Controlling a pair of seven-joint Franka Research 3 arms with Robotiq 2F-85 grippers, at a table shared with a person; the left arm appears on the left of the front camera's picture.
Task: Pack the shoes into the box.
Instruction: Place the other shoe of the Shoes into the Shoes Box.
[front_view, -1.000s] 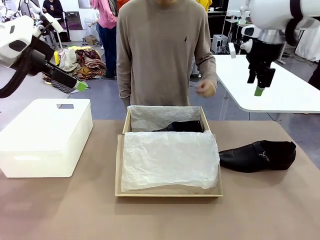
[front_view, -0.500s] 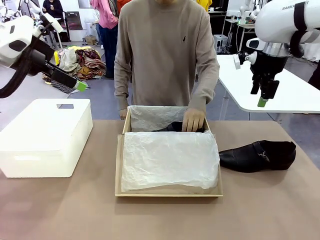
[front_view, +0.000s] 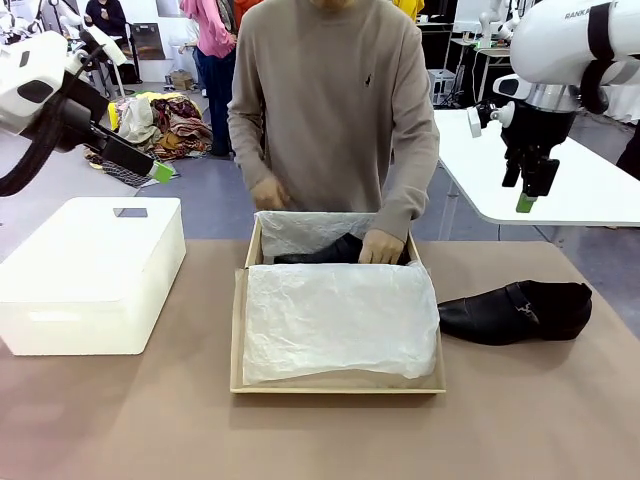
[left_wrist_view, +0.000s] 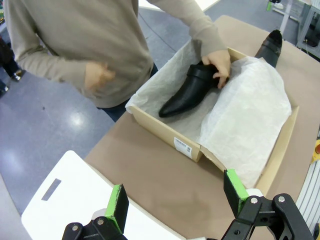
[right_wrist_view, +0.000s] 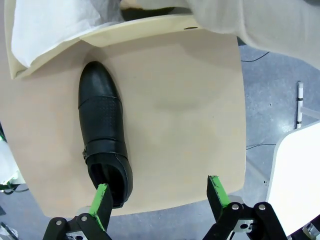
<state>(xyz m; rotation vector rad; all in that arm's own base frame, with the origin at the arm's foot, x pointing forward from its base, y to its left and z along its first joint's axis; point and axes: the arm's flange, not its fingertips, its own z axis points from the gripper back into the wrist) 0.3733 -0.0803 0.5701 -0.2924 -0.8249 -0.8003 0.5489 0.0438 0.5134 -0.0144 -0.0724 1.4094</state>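
Jaws apart and empty on both arms, high over the desk (front_view: 120, 420). Step in hand: person's hand (front_view: 381, 246) seats one shoe (left_wrist_view: 192, 90) at far end of box (front_view: 335, 384), beside tissue (front_view: 340, 315). Other shoe (front_view: 515, 310) lies on desk just R of box. Next, prob.: R arm lowers, grips it mid-body, lifts it in.

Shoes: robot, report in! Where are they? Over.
Left gripper and right gripper open, empty, above table. One shoe in box, person's hand on it. Other shoe on table, right of box. Hand in the way.
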